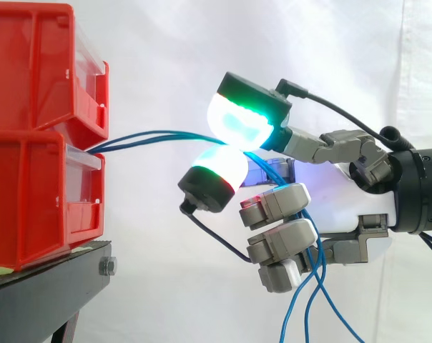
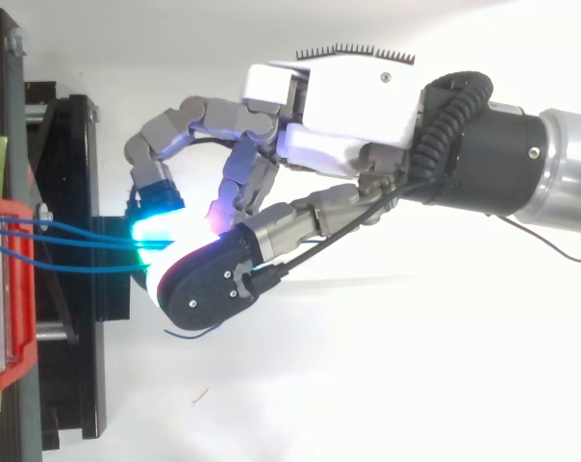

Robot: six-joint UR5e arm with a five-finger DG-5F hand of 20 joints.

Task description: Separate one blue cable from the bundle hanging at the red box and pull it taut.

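Side view — hand (image 1: pixel 277 204) pinching cables (image 1: pixel 153 134), contact glare-hidden.

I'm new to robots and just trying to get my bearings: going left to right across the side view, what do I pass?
Stacked red bins → blue cables leading out of them → the hand, pinching those cables between its glowing pads → the arm's dark wrist.

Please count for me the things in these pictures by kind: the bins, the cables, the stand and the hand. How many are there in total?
Red bins: 2, one stacked on the other
Blue cables: 3, as far as the top view lets me count
Black stand: 1
Hand: 1
Total: 7
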